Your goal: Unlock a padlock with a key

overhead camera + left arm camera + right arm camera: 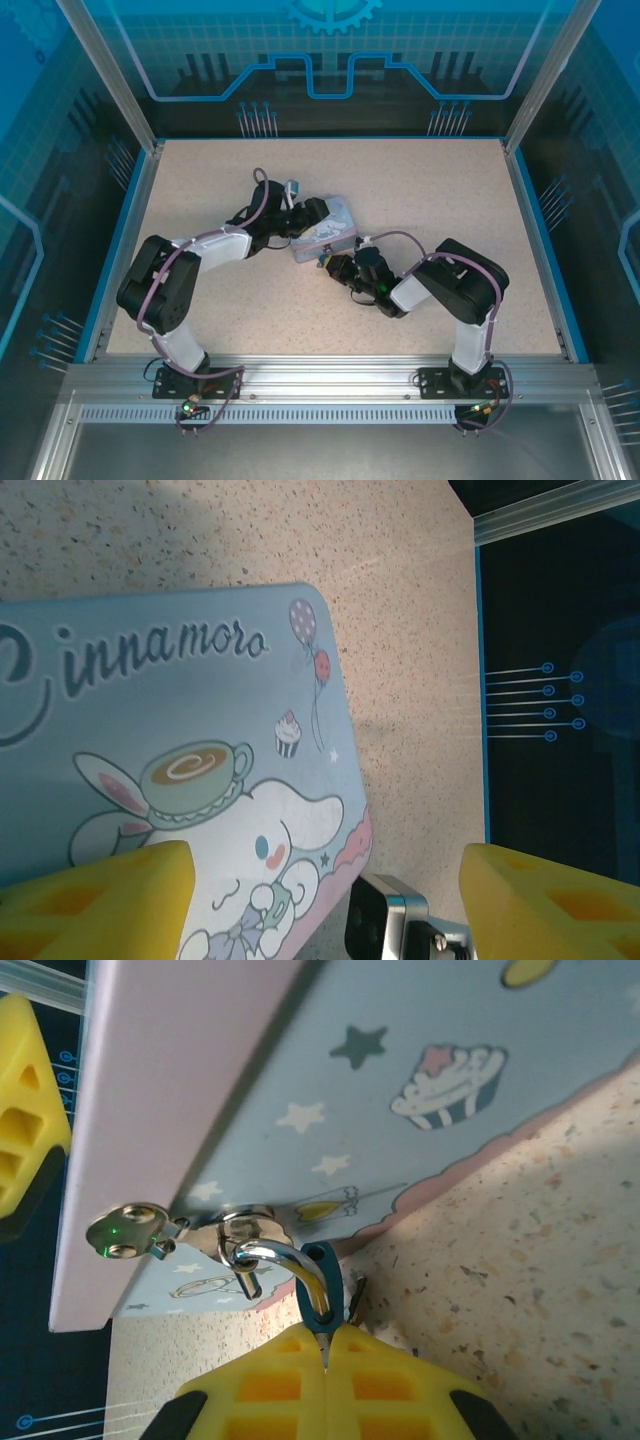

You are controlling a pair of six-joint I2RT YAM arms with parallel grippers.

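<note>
The right gripper was shut at the lower end of the padlock (318,1295) on the tin (450,1020); the left gripper (327,890) was held with jaws apart.

tin (180,710): smooth glossy printed metal | padlock (317,1295) shackle (280,1256): polished shiny metal | table (420,190): matt speckled

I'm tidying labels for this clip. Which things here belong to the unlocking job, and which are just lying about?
Job: small teal padlock with silver shackle, hooked through a metal hasp; pale lilac-blue rectangular cartoon tin, carrying that hasp; right tool, shut at the padlock's lower end; left tool, open.
Lying about: speckled beige table.
</note>
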